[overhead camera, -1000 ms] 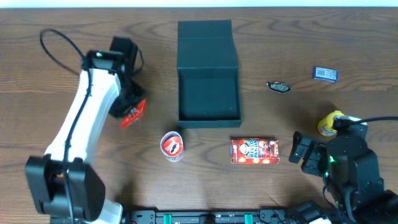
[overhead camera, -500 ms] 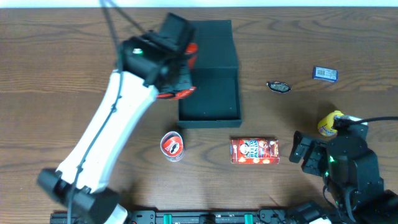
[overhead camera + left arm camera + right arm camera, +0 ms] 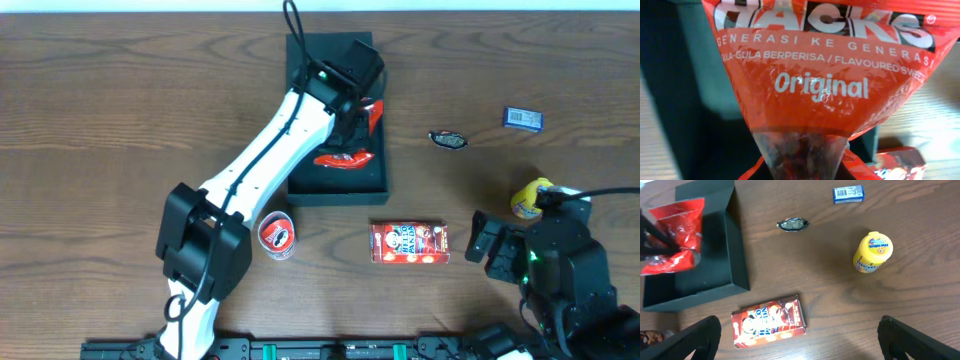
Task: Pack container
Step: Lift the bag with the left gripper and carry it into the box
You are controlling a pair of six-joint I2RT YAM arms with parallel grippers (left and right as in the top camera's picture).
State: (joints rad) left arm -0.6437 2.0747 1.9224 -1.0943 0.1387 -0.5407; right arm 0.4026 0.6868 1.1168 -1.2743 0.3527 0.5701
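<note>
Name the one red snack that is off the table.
The red Hacks sweets bag, hanging from the left gripper over the container; the red carton and red can sit on the table.

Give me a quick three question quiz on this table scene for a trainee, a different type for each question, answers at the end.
1. True or false: the left gripper holds the red sweets bag over the container.
2. Which stands nearest the right gripper? A blue packet, B yellow Mentos bottle, C Pringles can.
3. Fill in: the right gripper's jaws are ____.
Key: 1 true; 2 B; 3 open.
</note>
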